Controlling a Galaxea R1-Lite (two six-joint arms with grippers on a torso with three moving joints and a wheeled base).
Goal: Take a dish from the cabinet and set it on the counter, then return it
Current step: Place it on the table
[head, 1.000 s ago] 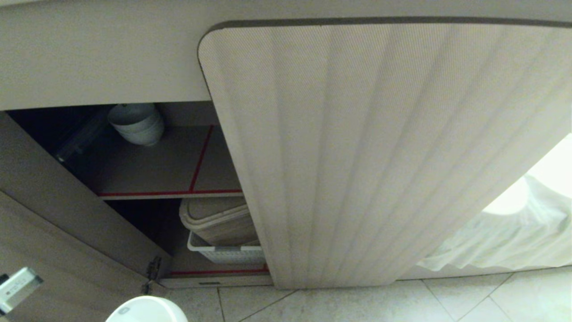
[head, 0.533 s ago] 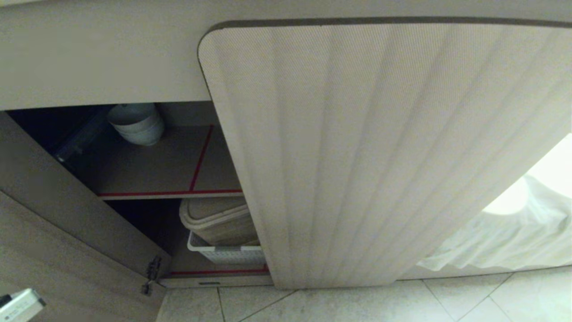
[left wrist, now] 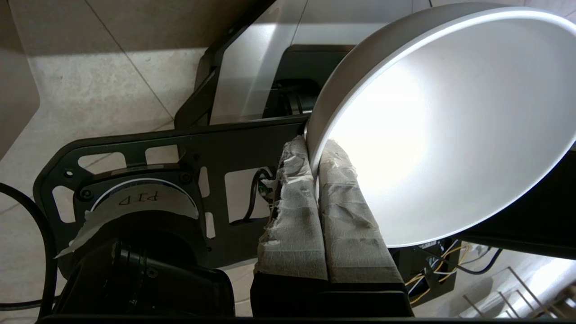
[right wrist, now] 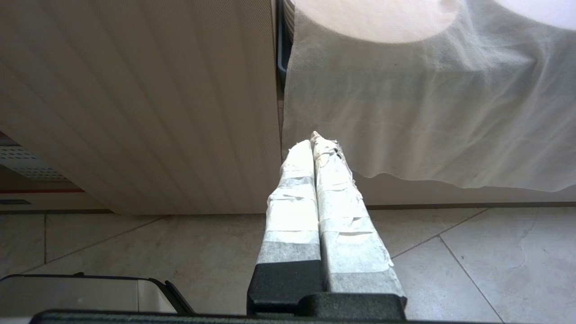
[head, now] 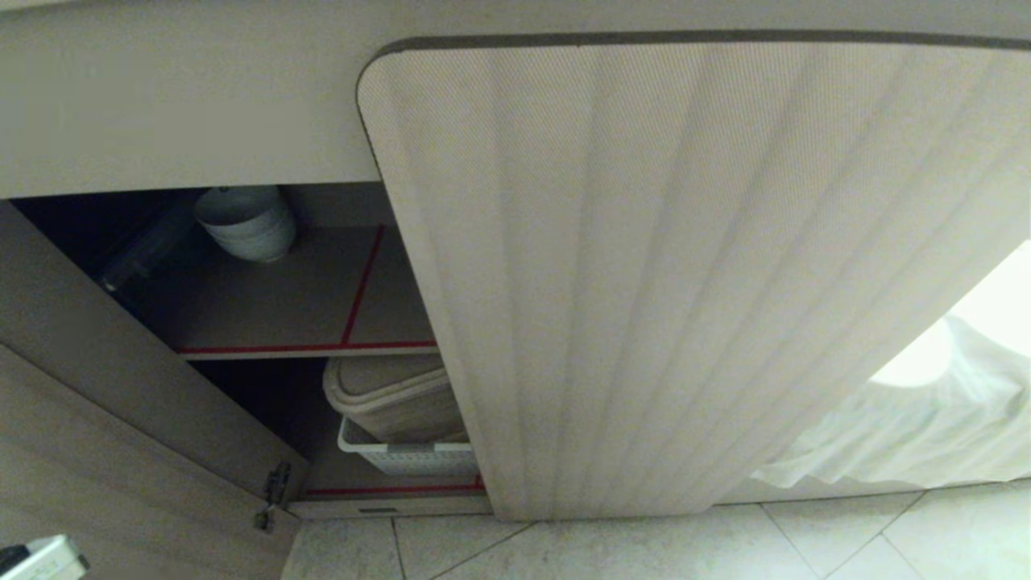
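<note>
Pale floor tiles [head: 644,548] run along the foot of the cabinet [head: 693,274], and that cabinet pretty much fills the head view. Its big fluted door is shut on the right side, and the other door [head: 121,451] on the left is swung wide open, so you can see inside. On the upper shelf [head: 306,306], the one edged with red tape, a pile of white bowls [head: 246,221] sits toward the back. Below that shelf there's a white slotted basket [head: 407,455] with some beige trays or lids stacked in it. Off to the right of the cabinet a white cloth [head: 910,427] hangs down almost to the floor.

The dish [left wrist: 450,126] isn't in the cabinet at all. It's a plain white bowl, tilted up on edge, and the left gripper [left wrist: 315,153] has its rim pinched tight between the two tape-wrapped fingers [left wrist: 292,216], one inside the bowl and one outside. From the wrist camera it's hanging over the robot's own dark base frame [left wrist: 189,148] and the floor tiles, out in front of the cabinet. In the head view only a sliver of that arm peeks in at the bottom left corner, below the open door.

The right gripper [right wrist: 315,144] is clenched on nothing, fingers pressed together, pointing at the seam between the closed door and the cloth, low over the floor.
</note>
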